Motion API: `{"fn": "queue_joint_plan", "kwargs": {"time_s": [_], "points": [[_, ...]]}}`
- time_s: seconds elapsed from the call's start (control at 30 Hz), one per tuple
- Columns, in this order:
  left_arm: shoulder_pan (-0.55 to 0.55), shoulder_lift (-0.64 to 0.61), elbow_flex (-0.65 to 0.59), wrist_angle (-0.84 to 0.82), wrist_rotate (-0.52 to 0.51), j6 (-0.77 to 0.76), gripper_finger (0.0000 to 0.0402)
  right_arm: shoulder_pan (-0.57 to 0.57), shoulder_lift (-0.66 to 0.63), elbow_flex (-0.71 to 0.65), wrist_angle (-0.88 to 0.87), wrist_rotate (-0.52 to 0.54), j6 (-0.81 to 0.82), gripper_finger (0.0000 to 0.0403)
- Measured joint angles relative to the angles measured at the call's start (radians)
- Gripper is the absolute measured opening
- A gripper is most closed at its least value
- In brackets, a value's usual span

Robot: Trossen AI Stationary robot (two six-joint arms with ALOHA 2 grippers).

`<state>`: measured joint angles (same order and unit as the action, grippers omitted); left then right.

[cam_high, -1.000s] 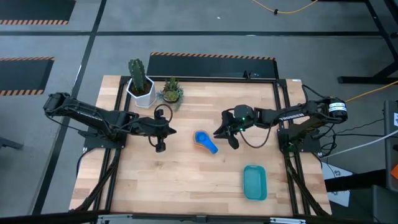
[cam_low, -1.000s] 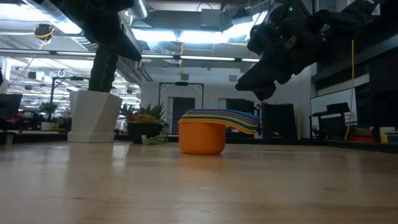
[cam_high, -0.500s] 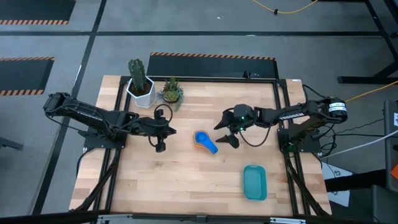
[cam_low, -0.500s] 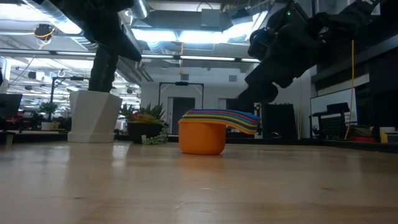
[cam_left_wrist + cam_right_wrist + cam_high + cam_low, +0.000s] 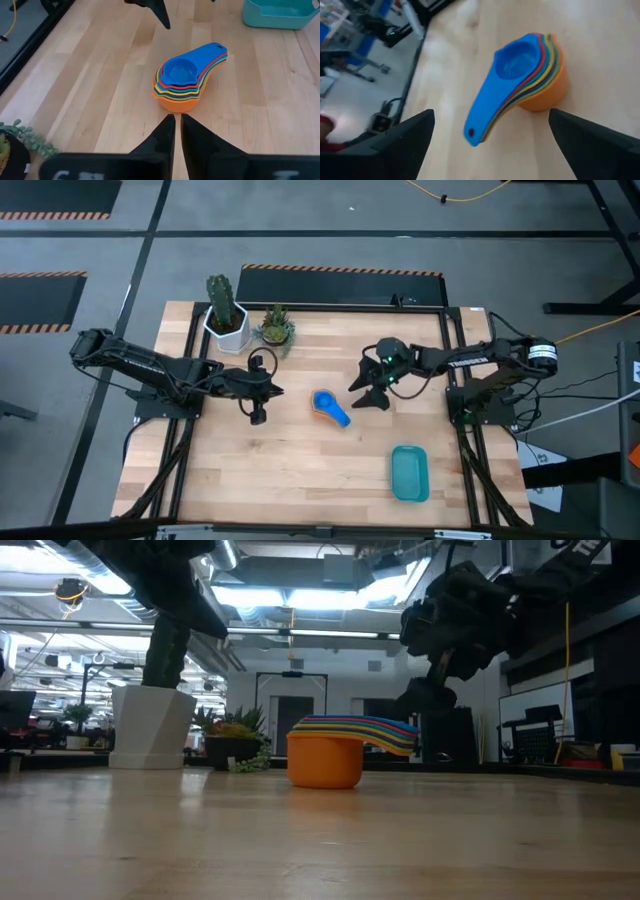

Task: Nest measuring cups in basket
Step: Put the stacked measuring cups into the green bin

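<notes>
Blue-topped and orange-bottomed, the measuring cups [image 5: 331, 408] sit nested in one stack on the wooden table [image 5: 300, 470] — between the two grippers. The right gripper [image 5: 368, 389] hovers just beside the stack with fingers spread wide; the left gripper [image 5: 258, 417] waits farther off, fingers pressed together. The basket [image 5: 410, 473] lies apart, nearer the right gripper. The name TROSSEN is legible on the right arm.

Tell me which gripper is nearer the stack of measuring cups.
Right. The right gripper hangs open just beside the stack of measuring cups; the left gripper, shut, sits farther off on the opposite side.
</notes>
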<state>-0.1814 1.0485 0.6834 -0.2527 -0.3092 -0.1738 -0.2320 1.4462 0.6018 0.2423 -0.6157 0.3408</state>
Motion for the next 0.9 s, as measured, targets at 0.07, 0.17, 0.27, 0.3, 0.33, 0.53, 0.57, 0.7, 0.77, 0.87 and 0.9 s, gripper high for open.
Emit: {"fn": "queue_joint_plan", "kwargs": {"time_s": [0.07, 0.17, 0.27, 0.3, 0.33, 0.53, 0.57, 0.7, 0.77, 0.87, 0.9], "points": [[0.000, 0.000, 0.000, 0.000, 0.000, 0.000, 0.0019, -0.009, 0.018, 0.001, 0.004, -0.035, 0.027, 0.0397], [0.000, 0.000, 0.000, 0.000, 0.000, 0.000, 0.0015, -0.010, 0.076, 0.001, 0.008, -0.073, 0.072, 0.0397], [0.000, 0.000, 0.000, 0.000, 0.000, 0.000, 0.0010, -0.011, 0.153, 0.000, 0.115, -0.143, 0.110, 0.0397], [0.000, 0.000, 0.000, 0.000, 0.000, 0.000, 0.0009, -0.014, 0.176, 0.001, 0.165, -0.165, 0.133, 0.0397], [0.000, 0.000, 0.000, 0.000, 0.000, 0.000, 0.0008, -0.019, 0.199, 0.001, 0.198, -0.175, 0.157, 0.0397], [0.000, 0.000, 0.000, 0.000, 0.000, 0.000, 0.0001, -0.042, 0.325, 0.000, 0.328, -0.256, 0.233, 0.0397], [0.000, 0.000, 0.000, 0.000, 0.000, 0.000, 0.0001, -0.040, 0.342, 0.000, 0.360, -0.268, 0.249, 0.0397], [0.000, 0.000, 0.000, 0.000, 0.000, 0.000, 0.0008, -0.038, 0.398, 0.015, 0.400, -0.277, 0.284, 0.0397], [0.000, 0.000, 0.000, 0.000, 0.000, 0.000, 0.0013, -0.026, 0.421, 0.041, 0.402, -0.277, 0.283, 0.0397], [0.000, 0.000, 0.000, 0.000, 0.000, 0.000, 0.0020, -0.005, 0.449, 0.085, 0.406, -0.289, 0.283, 0.0397], [0.000, 0.000, 0.000, 0.000, 0.000, 0.000, 0.0022, 0.000, 0.458, 0.096, 0.406, -0.292, 0.282, 0.0397]]}}
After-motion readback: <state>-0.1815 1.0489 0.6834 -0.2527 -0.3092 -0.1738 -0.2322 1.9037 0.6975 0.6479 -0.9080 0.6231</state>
